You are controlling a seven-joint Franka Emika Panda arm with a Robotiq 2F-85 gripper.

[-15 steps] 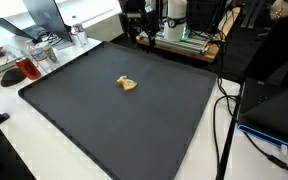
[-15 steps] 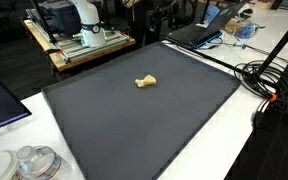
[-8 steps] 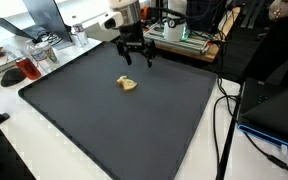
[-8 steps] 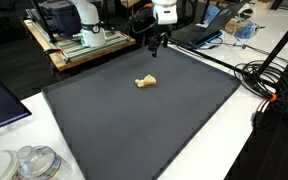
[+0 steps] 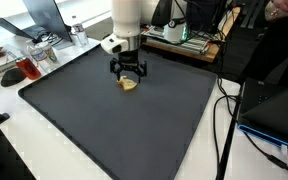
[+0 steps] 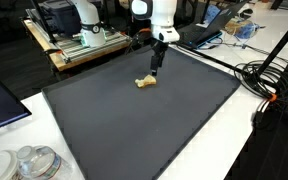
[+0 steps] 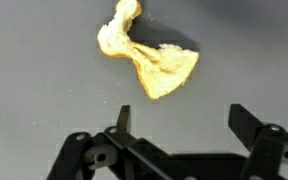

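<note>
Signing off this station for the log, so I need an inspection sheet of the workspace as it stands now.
Surface: dark mat, flat, on a white table.
Job's things: one yellow crumpled piece lying on the mat, not between the fingers.
Clutter: nothing seen on the mat; containers off its corner.
Grippers: gripper open, close above the piece.
Cables: black cables along the mat's edge.
Surroundings: laptop; wooden bench with equipment.
</note>
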